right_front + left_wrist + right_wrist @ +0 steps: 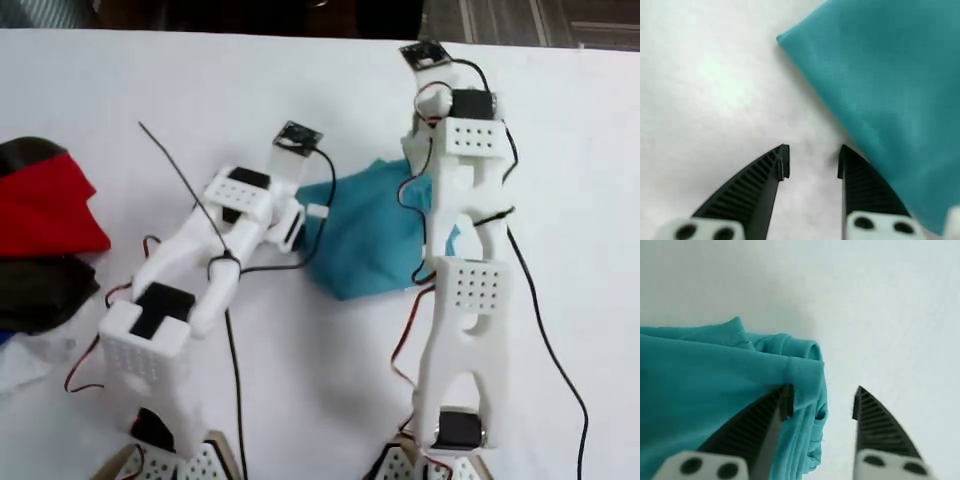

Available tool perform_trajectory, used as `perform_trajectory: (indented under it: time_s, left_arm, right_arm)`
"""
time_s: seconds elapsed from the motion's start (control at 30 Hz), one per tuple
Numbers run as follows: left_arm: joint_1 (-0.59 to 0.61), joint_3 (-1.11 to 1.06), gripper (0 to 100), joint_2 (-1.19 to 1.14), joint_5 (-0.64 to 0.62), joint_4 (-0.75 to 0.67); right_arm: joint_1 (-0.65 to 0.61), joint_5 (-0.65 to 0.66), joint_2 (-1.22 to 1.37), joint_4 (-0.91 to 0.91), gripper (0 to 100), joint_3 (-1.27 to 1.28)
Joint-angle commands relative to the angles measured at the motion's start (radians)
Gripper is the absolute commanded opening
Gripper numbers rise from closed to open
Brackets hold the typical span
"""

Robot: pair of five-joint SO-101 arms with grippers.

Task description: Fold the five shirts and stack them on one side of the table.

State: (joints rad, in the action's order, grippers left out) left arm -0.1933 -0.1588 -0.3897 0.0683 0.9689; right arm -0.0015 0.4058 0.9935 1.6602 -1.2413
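A teal shirt lies bunched into a rough folded shape in the middle of the white table, between the two arms. My left gripper is open just above bare table, close beside the teal shirt's straight edge, with nothing between its fingers. In the high view the left gripper sits at the shirt's left side. My right gripper is open at the shirt's far corner. One finger rests on the teal shirt and the other stands over the table, with the layered hem between them.
At the table's left edge lies a pile of other shirts: a red one, a dark one and a white one. Black cables run along both arms. Bare table spreads to the right and far side.
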Motion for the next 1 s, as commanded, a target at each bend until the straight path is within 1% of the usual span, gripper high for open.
perform_trajectory:
  time_s: [0.0,0.1,0.13,0.17,0.23,0.27,0.33,0.37,0.43,0.57,0.67,0.83,0.97]
  left_arm:
    - [-0.005,0.024,18,-0.002,0.006,-0.014]
    - [-0.005,0.024,18,-0.002,0.006,-0.014]
    - [-0.005,0.024,18,-0.002,0.006,-0.014]
    - [-0.005,0.024,18,-0.002,0.006,-0.014]
    - [-0.005,0.024,18,-0.002,0.006,-0.014]
    - [-0.005,0.024,18,-0.002,0.006,-0.014]
    - [-0.005,0.024,18,-0.002,0.006,-0.014]
    - [-0.005,0.024,18,-0.002,0.006,-0.014]
    - [-0.005,0.024,18,-0.002,0.006,-0.014]
    - [-0.005,0.024,18,-0.002,0.006,-0.014]
    - [-0.005,0.024,18,-0.002,0.006,-0.014]
    - [-0.005,0.024,18,-0.002,0.006,-0.014]
    - [-0.005,0.024,18,-0.002,0.006,-0.014]
  right_arm:
    - [0.033,-0.028,-0.024,0.004,23.7,-0.069]
    - [0.022,-0.126,-0.05,0.065,23.3,-0.129]
    - [0.005,-0.146,-0.061,0.093,21.1,-0.146]
    - [-0.013,-0.153,-0.071,0.11,16.3,-0.15]
    - [-0.038,-0.157,-0.102,0.11,1.5,-0.13]
    - [-0.05,-0.157,-0.12,0.11,1.5,-0.104]
    - [-0.071,-0.157,-0.16,0.11,8.8,-0.014]
    - [-0.079,-0.157,-0.186,0.11,9.9,0.046]
    - [-0.082,-0.158,-0.242,0.11,8.7,0.181]
    - [-0.074,-0.157,-0.351,0.108,2.0,0.436]
    - [-0.074,-0.152,-0.39,0.064,2.3,0.586]
    - [0.002,-0.121,-0.394,-0.125,2.3,0.77]
    - [0.084,-0.117,-0.407,-0.176,2.3,0.836]
